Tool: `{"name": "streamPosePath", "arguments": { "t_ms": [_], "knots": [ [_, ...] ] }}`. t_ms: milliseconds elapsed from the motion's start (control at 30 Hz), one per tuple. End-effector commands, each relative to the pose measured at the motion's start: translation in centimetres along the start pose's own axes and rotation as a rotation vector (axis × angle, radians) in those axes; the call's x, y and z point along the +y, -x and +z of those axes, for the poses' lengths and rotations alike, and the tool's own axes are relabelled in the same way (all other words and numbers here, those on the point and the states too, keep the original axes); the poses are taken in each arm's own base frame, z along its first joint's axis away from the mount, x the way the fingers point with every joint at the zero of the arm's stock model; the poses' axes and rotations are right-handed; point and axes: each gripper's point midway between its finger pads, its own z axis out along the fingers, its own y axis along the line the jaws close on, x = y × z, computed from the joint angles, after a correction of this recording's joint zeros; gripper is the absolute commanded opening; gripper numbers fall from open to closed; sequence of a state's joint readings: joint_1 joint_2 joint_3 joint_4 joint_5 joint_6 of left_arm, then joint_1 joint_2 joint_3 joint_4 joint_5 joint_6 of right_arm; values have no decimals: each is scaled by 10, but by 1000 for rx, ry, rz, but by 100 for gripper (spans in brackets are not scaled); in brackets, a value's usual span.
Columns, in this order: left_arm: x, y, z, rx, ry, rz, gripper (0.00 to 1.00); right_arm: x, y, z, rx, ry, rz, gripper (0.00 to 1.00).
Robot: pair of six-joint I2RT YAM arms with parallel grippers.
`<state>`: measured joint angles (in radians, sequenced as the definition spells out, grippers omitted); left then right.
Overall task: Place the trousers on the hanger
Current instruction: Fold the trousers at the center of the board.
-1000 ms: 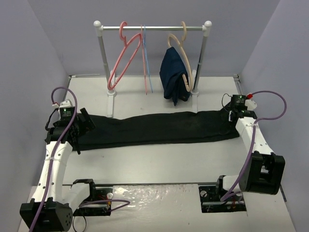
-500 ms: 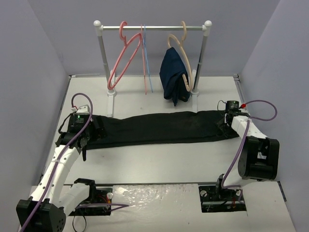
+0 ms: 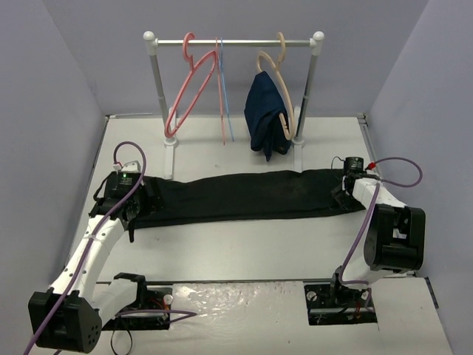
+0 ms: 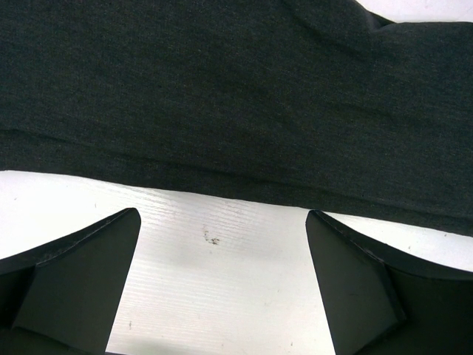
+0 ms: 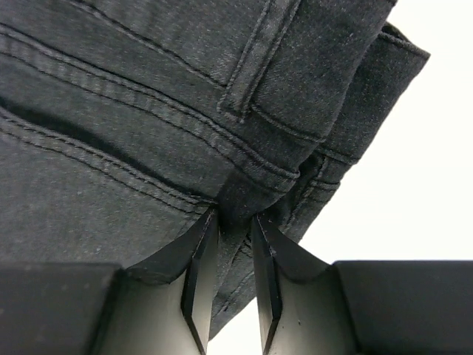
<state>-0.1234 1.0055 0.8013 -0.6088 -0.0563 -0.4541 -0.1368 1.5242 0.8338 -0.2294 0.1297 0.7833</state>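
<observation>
One pair of long plain black fabric trousers (image 3: 236,194) lay flat across the white table (image 3: 244,244).
From above, both arms' fingers were lost against the cloth; wrist views showed the left gripper (image 4: 222,214) spread wide over tabletop, the right gripper (image 5: 233,220) pinching the cloth by a pocket. Behind, the thin salmon-pink plastic hanger (image 3: 191,89) hung on the metal rail (image 3: 236,43).
</observation>
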Motion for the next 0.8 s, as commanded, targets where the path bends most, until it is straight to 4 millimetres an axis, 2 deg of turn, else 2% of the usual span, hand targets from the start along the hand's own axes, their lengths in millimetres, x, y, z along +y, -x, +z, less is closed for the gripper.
{"name": "streamPosePath", "arguments": {
  "t_ms": [0,67,133,233,333,467,567,700,767],
  "knots": [
    [-8,24,-4,-77,-23,4,94,0,12,0,-58,-14,12,9],
    [-8,24,-4,-78,-21,6,94,4,19,-6,-78,0,11,1],
    [-8,24,-4,-77,-21,6,94,9,25,-12,-90,19,9,0],
    [-7,24,-4,-77,-17,6,94,23,45,-40,-146,60,12,0],
    [-7,24,-4,-77,-15,5,94,22,56,-64,-188,70,24,0],
    [-6,23,-4,-75,-11,3,94,13,54,-86,-203,87,47,0],
    [-6,23,-4,-75,-11,3,94,1,46,-91,-205,76,66,0],
    [-5,22,-3,-68,-7,3,94,-16,28,-83,-175,45,77,0],
    [-5,21,-2,-62,-4,3,94,-28,13,-70,-142,4,79,0]
  ]
}}
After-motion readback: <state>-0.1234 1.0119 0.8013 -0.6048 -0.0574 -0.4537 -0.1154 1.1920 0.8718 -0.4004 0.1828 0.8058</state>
